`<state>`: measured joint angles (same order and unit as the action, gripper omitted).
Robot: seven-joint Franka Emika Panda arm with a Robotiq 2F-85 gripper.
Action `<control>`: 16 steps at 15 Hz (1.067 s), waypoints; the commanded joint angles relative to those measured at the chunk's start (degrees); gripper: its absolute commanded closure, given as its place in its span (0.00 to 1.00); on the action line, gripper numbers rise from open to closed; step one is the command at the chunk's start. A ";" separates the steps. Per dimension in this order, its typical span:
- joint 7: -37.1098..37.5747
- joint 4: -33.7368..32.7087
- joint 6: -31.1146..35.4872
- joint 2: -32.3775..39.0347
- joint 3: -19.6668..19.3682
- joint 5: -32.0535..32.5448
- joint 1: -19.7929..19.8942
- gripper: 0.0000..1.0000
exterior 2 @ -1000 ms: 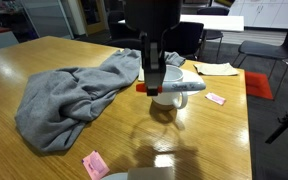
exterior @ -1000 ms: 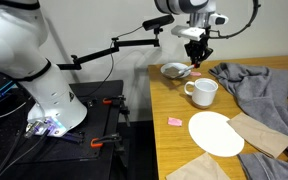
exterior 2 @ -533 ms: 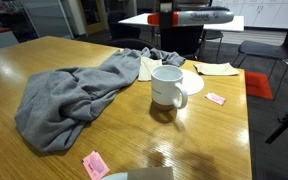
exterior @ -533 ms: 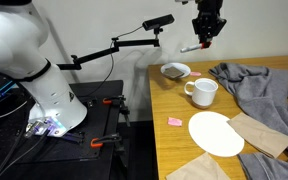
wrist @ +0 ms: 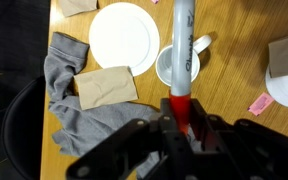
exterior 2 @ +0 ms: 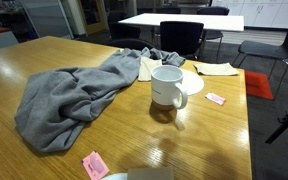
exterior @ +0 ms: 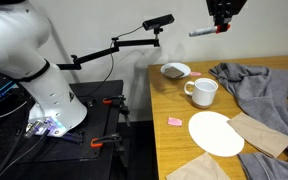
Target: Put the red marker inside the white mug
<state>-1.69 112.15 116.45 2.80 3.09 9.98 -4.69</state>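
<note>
My gripper [exterior: 224, 14] is high above the table and shut on the red marker [exterior: 205, 31], which sticks out sideways from the jaws. In the wrist view the gripper [wrist: 181, 115] clamps the marker's red end, and its paler barrel [wrist: 182, 40] points away, crossing over the white mug [wrist: 165, 66] far below. The mug [exterior: 202, 92] stands upright on the wooden table, handle to the side, and also shows in an exterior view [exterior 2: 168, 87]. The gripper and marker are out of that view.
A small white dish [exterior: 175, 70] sits behind the mug. A large white plate [exterior: 216, 133], brown napkins [exterior: 260, 133] and a pink square [exterior: 174, 121] lie nearer the table's front. A grey cloth [exterior: 264, 85] is heaped beside the mug.
The gripper has risen well above the table with the marker in it, leaving one exterior view. The mug and other things have not moved.
</note>
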 commanded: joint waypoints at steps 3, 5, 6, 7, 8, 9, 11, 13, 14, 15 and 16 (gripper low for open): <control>-0.25 -0.20 -0.43 -0.19 0.13 -0.01 0.63 0.78; -0.25 -0.20 -0.44 -0.19 0.19 -0.01 0.56 0.78; -3.41 0.14 2.22 0.67 0.06 -0.89 0.87 0.94; -8.02 0.70 5.83 1.43 0.13 -2.83 1.11 0.94; -11.23 0.89 8.70 2.50 0.32 -3.91 1.12 0.94; -14.59 0.84 11.16 3.56 0.48 -5.52 1.22 0.94; -21.84 0.94 16.01 5.76 1.09 -9.59 1.61 0.94; -29.92 0.91 19.89 7.73 2.18 -14.29 2.42 0.94; -34.23 0.98 21.54 8.54 2.95 -16.93 3.03 0.94; -38.73 0.97 22.84 9.10 3.85 -19.64 3.84 0.94; -43.26 1.08 24.06 9.55 4.77 -22.54 4.63 0.94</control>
<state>-34.17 113.25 137.30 11.47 4.95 -6.18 -2.85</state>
